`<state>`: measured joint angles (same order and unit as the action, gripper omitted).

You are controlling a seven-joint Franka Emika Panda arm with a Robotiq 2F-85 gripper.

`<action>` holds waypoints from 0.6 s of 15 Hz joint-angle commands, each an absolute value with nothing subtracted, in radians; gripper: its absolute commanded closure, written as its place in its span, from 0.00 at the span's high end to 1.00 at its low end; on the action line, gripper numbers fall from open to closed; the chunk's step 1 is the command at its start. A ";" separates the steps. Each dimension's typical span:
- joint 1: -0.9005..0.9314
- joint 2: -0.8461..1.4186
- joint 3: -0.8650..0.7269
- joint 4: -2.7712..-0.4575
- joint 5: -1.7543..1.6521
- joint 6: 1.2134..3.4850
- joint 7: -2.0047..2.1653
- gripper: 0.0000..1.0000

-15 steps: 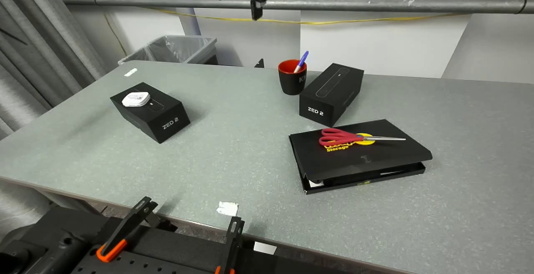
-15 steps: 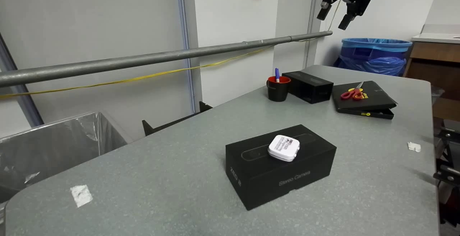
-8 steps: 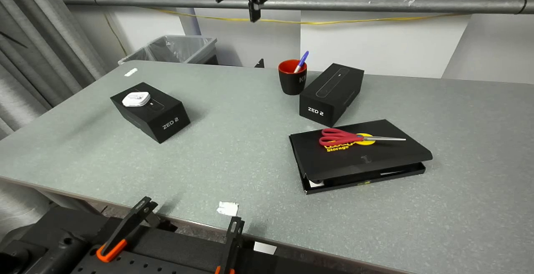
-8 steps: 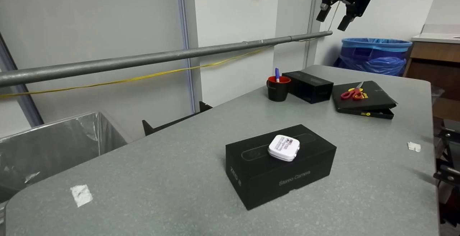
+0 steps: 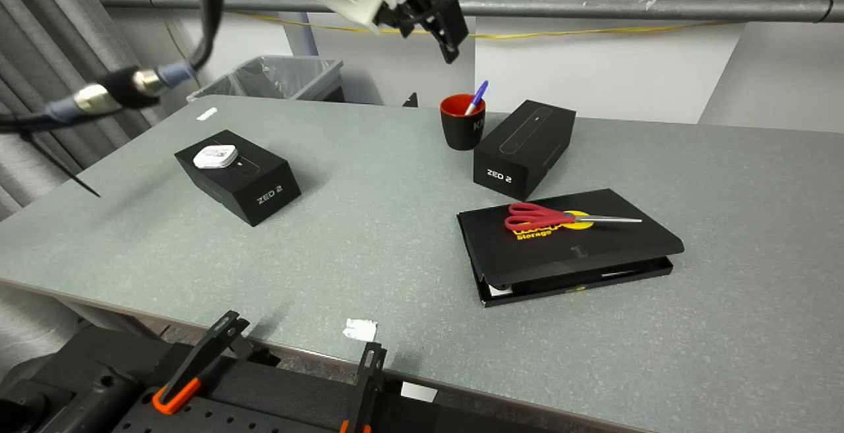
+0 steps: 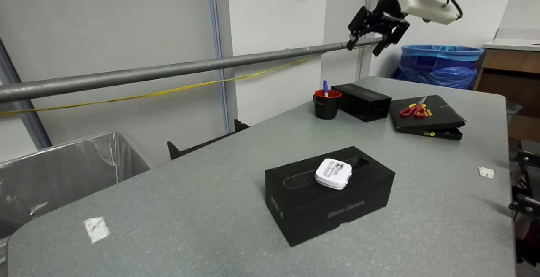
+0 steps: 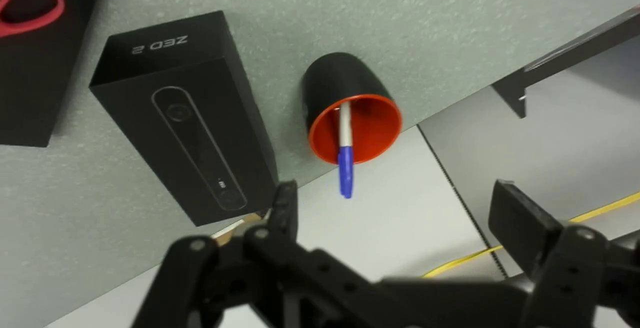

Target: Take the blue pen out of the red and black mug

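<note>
The black mug with a red inside (image 5: 456, 133) stands upright on the table; it also shows in an exterior view (image 6: 325, 109) and the wrist view (image 7: 340, 78). The blue-capped pen (image 7: 346, 168) leans in it, white body inside, cap (image 5: 480, 93) sticking out over the rim. My gripper (image 7: 395, 193) is open and empty. In the wrist view the pen cap lies ahead of the fingertips, nearer the left finger. In an exterior view the gripper (image 6: 363, 49) is in the air, above the height of the mug and apart from it. The pen's lower end is hidden in the mug.
A black ZED 2 box (image 5: 524, 146) stands right beside the mug. A black folder (image 5: 567, 248) with red scissors (image 5: 534, 217) lies nearer the front. Another ZED 2 box (image 5: 237, 179) bears a white case (image 5: 215, 157). A pipe (image 5: 560, 7) runs along the wall behind.
My gripper has moved lower and toward the mug, and more of the arm and its cable now shows. It stays open. The mug and pen have not moved.
</note>
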<state>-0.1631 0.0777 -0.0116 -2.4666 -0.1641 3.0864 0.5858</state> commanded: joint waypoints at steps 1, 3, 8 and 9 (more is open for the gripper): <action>-0.044 0.273 -0.267 -2.253 -0.419 3.097 0.847 1.00; 0.090 0.357 -0.424 -2.144 -0.450 3.055 0.979 1.00; 0.070 0.345 -0.400 -2.173 -0.419 3.081 0.931 1.00; 0.074 0.348 -0.402 -2.169 -0.419 3.081 0.934 1.00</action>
